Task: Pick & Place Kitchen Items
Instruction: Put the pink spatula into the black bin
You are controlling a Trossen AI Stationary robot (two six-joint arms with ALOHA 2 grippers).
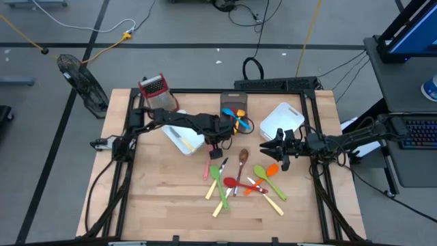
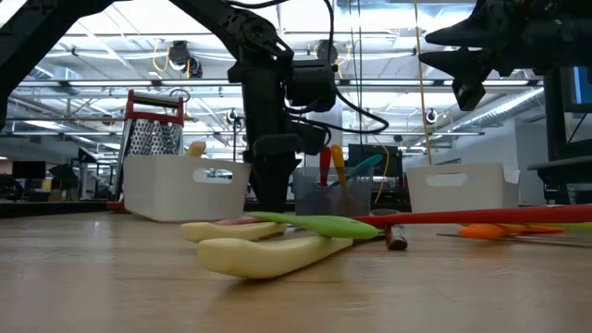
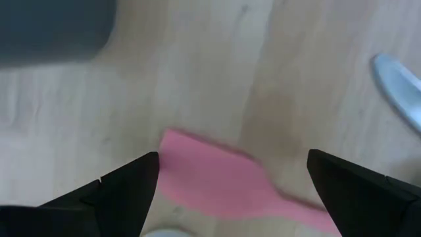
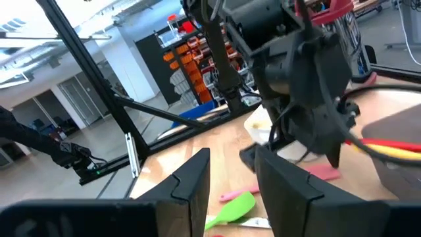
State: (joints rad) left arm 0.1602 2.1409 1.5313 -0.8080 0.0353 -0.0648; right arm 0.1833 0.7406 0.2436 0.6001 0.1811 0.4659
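- Left pincer (image 1: 217,145): poised low over the desk (image 1: 164,205), just in front of the white bin (image 1: 183,139) and the grey bin (image 1: 233,109). Its fingers (image 3: 125,191) are spread wide, one on each side of a pink spatula (image 3: 217,181) lying flat on the wood. Whether they touch the spatula cannot be told; nothing is gripped.
- Right pincer (image 1: 268,148): raised above the desk near the second white bin (image 1: 281,121), above the orange spoon (image 1: 272,169). The right wrist view shows its fingers (image 4: 191,181) set a narrow gap apart with nothing between them.
- Kitchen items on the desk: a loose cluster lies in the middle between the two arms, namely the pink spatula (image 1: 206,170), a green spatula, knives with cream handles (image 1: 217,179), a brown wooden spoon (image 1: 244,158), a red spoon (image 1: 235,183), a green spoon (image 1: 263,175) and the orange spoon. Several overlap or touch.
- Kitchen items already binned: the grey bin holds blue, orange and yellow utensils (image 1: 239,117) standing upright; the low view shows them rising above its rim.
- Box grater (image 1: 155,89): red-topped, standing at the far left corner of the desk, behind the white bin.
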